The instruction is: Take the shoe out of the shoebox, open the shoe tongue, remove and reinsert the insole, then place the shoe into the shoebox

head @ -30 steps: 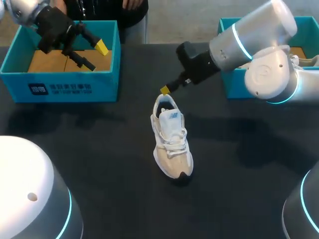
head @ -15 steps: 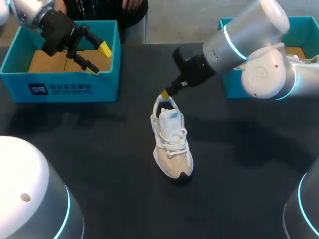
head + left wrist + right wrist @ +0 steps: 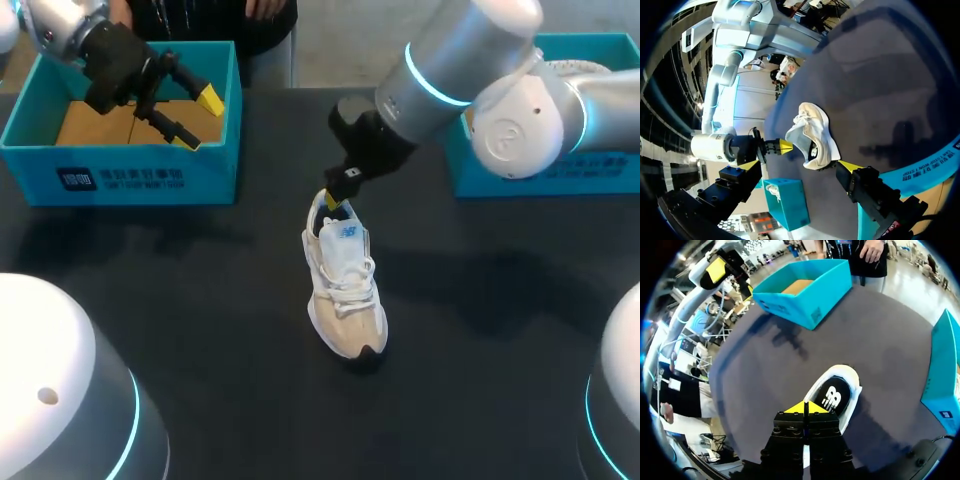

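A dark, matte table (image 3: 200, 300) fills almost all of the head view, and its straight far edge runs across near the top. Light comes from overhead and lays soft, blurred shadows on the surface. The widest patches are to the right of the middle and along the left side near the far edge. In both wrist views the same tabletop looks smooth and plain, with a faint dull sheen where the light catches it and darker smudges of shadow.
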